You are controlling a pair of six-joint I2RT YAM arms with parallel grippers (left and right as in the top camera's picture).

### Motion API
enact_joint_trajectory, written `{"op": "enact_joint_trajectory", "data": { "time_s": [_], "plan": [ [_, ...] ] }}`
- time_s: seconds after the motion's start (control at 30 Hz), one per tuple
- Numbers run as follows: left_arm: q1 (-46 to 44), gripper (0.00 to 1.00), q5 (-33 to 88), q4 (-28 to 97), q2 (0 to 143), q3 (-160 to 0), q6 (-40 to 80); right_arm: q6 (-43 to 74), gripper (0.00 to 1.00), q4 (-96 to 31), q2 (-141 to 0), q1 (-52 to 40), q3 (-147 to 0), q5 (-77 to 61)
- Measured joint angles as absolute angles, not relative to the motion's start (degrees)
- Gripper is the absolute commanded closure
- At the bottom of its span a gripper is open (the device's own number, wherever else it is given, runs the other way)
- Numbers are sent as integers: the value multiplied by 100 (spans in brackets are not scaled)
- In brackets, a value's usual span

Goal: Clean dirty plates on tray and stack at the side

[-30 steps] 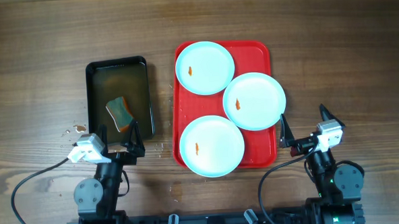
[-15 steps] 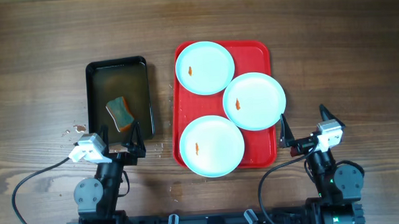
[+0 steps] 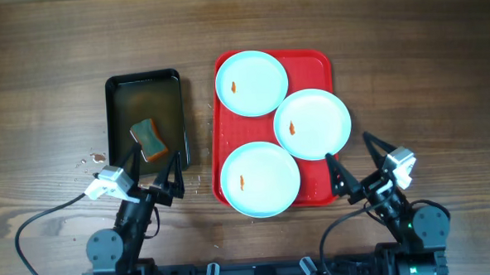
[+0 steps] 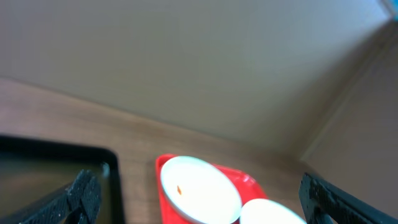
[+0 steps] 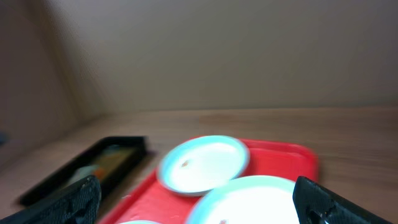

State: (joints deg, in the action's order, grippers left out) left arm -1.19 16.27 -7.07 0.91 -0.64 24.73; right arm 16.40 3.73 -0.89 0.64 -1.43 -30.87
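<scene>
Three dirty plates [image 3: 311,124] are sitting on the red tray [image 3: 312,68], mid-frame, not wiped yet.
The left gripper [image 3: 153,168], lower left by the sponge [image 3: 148,138] in the black water tray [image 3: 115,102], and the right gripper [image 3: 347,147], lower right, are both gaping wide, holding nothing. The plates are touching, so lifting one could be knocking another. Wrist views are looking blurry, cutting off the nearest plate.

Three smeared plates [image 3: 252,83] on red tray [image 3: 315,65]
</scene>
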Motion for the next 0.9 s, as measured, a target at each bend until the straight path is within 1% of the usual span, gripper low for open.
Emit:
{"op": "enact_joint_trajectory", "data": {
  "time_s": [0.07, 0.13, 0.17, 0.23, 0.27, 0.37, 0.43, 0.47, 0.57, 0.63, 0.67, 0.7, 0.73, 0.77, 0.83, 0.9],
  "plan": [
    [-119, 0, 1721, -722, 91, -248, 2539, 1754, 0, 311, -91, 64, -504, -3472],
    [-119, 0, 1782, -539, 163, -655, 2646, 1817, 0, 202, -104, 64, -1253, -3736],
    [-119, 0, 1806, -163, 296, -1111, 2687, 1837, 0, 16, -141, 64, -1809, -3846],
    [-119, 0, 1815, 469, 589, -1846, 2729, 1756, 0, -847, -357, 64, -2637, -3942],
    [-119, 0, 1846, 1146, 991, -2510, 2740, 1649, 0, -1393, -628, 64, -3076, -3999],
    [-123, 0, 1863, 2952, 2147, -4121, 2731, 1409, 0, -3319, -1789, 67, -4346, -4064],
    [-123, 0, 1883, 3710, 2993, -5037, 2729, 1310, 0, -4294, -2749, 64, -5127, -4047],
    [-123, 0, 1883, 4119, 3334, -5374, 2731, 1317, 0, -4547, -3063, 64, -5336, -4051],
    [-123, 0, 2029, 4799, 4145, -5601, 2731, 1540, 0, -4748, -4115, 64, -5566, -4117],
    [-123, 0, 2276, 5026, 4351, -5599, 2729, 1737, 1, -4650, -4598, 64, -5566, -4423],
    [-123, 0, 2390, 5107, 4392, -5601, 2720, 1728, 6, -4635, -4823, 40, -5566, -4593],
    [-123, 5, 2460, 5168, 4427, -5601, 2700, 1662, 8, -4790, -5068, -80, -5570, -4630],
    [-123, 9, 2508, 5236, 4464, -5601, 2659, 1603, 13, -5015, -5216, -235, -5588, -4536],
    [-130, 16, 2550, 5352, 4530, -5601, 2502, 1527, 17, -5454, -5524, -803, -5588, -4027],
    [-165, 18, 2394, 5586, 4748, -5616, 2355, 1555, 18, -5616, -5758, -1337, -5596, -3481],
    [-189, 22, 1568, 5839, 4991, -5614, 2456, 1745, 18, -5645, -6023, -2145, -5596, -2884]
  ]
}}
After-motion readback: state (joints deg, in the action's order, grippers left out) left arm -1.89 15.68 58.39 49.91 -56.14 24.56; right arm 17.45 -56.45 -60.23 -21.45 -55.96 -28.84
